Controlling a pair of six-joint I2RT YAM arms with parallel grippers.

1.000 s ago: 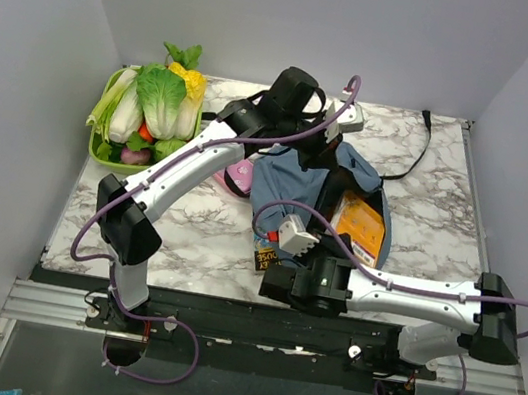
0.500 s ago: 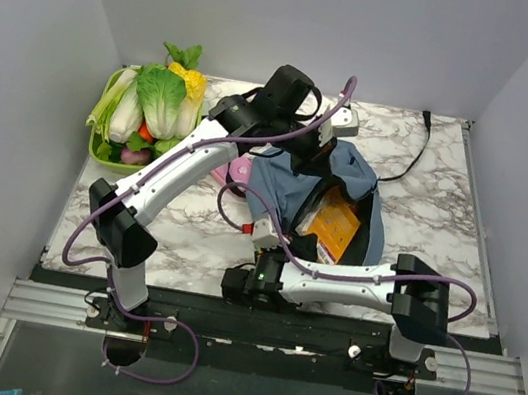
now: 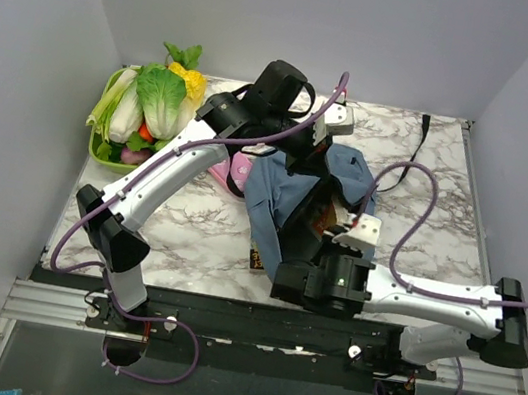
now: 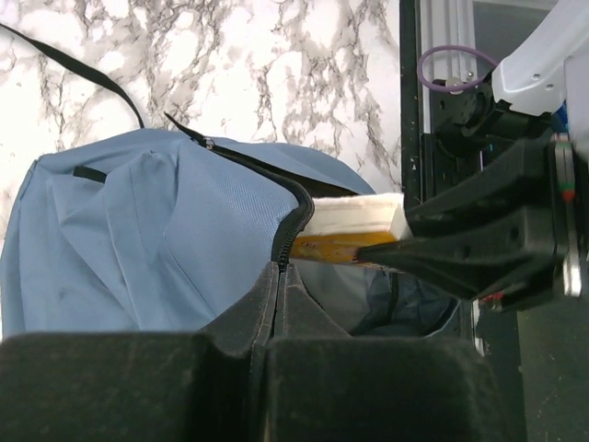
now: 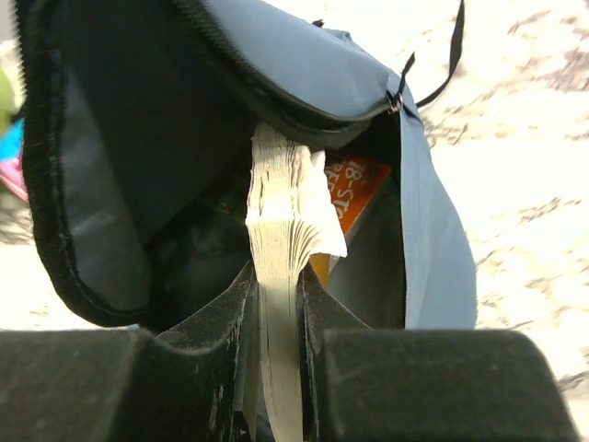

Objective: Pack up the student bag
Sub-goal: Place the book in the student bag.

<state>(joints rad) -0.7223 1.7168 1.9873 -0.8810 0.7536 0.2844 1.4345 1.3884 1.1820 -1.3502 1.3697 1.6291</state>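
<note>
Student bag (image 3: pixel 286 186): dusty-blue fabric, lying on the marble counter (image 3: pixel 446 198) near its middle, with its mouth unzipped and facing the near edge. A black strap (image 3: pixel 416 152) trails from it toward the far right corner.

Left fingers (image 4: pixel 241 318): closed, pinching the zipped rim of the bag (image 4: pixel 138 239) and holding that edge of the opening raised.

Right fingers (image 5: pixel 322 322): closed on a thick book (image 5: pixel 281 212), gripped by its page edge. The book (image 4: pixel 354 218) stands partway into the opening of the bag (image 5: pixel 304 64). An orange printed cover (image 5: pixel 354 184) shows just behind the pages; I cannot tell whether it belongs to the same book.

Other items: a pink pencil case (image 3: pixel 238 168) touches the bag's left side. A green basket (image 3: pixel 98 147) of vegetables sits at the far left corner.
</note>
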